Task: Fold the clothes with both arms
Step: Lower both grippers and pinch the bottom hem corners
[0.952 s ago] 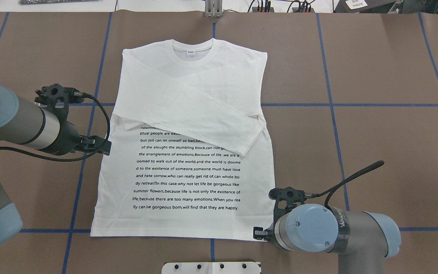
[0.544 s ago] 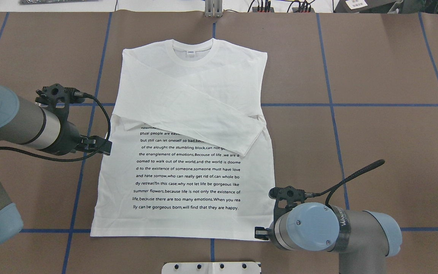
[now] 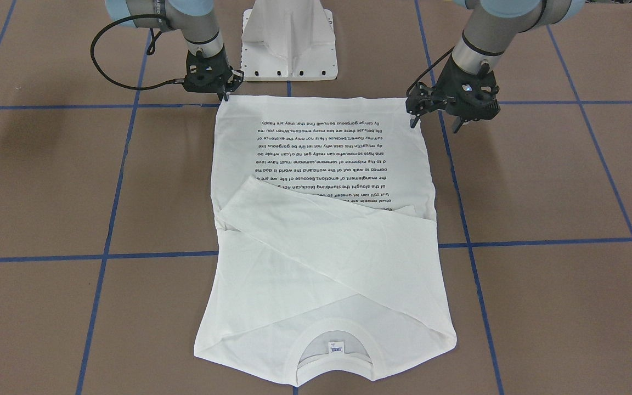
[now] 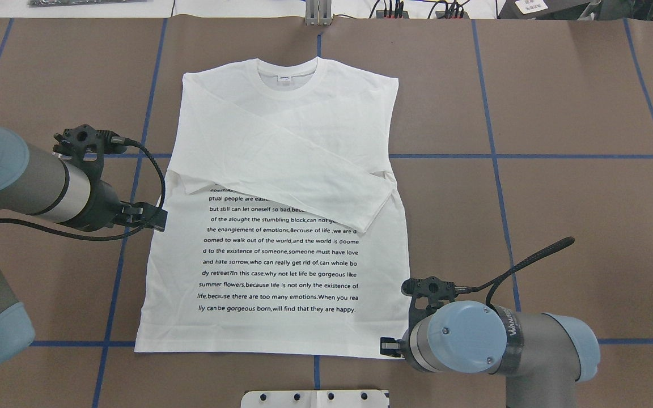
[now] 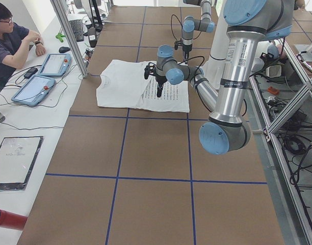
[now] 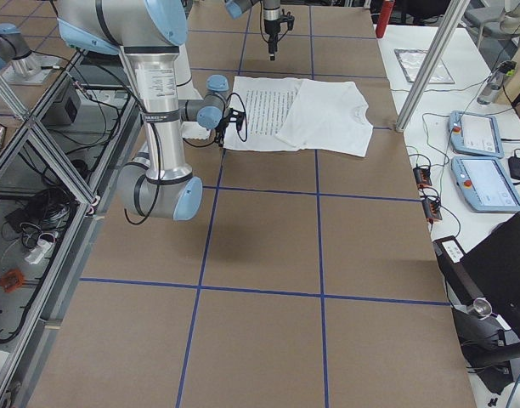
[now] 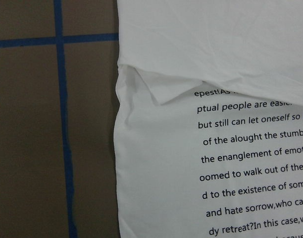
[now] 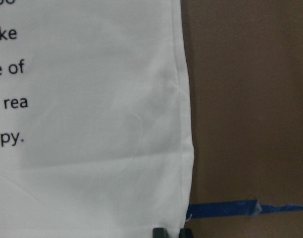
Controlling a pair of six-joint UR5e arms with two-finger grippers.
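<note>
— So, what is different from one second ago?

— Almost nothing. My right arm stays where it is. My left arm does not move, and the T-shirt (image 4: pixel 281 255) lies exactly as it did.

— Where is the shirt?

— Flat on the table (image 4: pixel 559 198), in the middle of the overhead frame, with the neck toward the top and the printed text up. Both sleeves (image 4: pixel 304 175) are already crossed over the chest.

— And your jaws?

— My left gripper (image 3: pixel 434 125) is released, its fingers spread wide. It hangs just beside the shirt's side edge, at the middle left of the overhead frame, below the folded sleeve. My right gripper (image 8: pixel 171 232) is at the hem corner (image 8: pixel 183 210), at the lower right of the shirt. Its two tips show close to each other at the bottom of the wrist view, but I cannot tell if they pinch cloth or nothing.

— What does it mean for the task?

— I judge that the sleeve step is done and the body fold is not begun. My left gripper is well apart from its own hem corner, so it probably must travel first.
</note>
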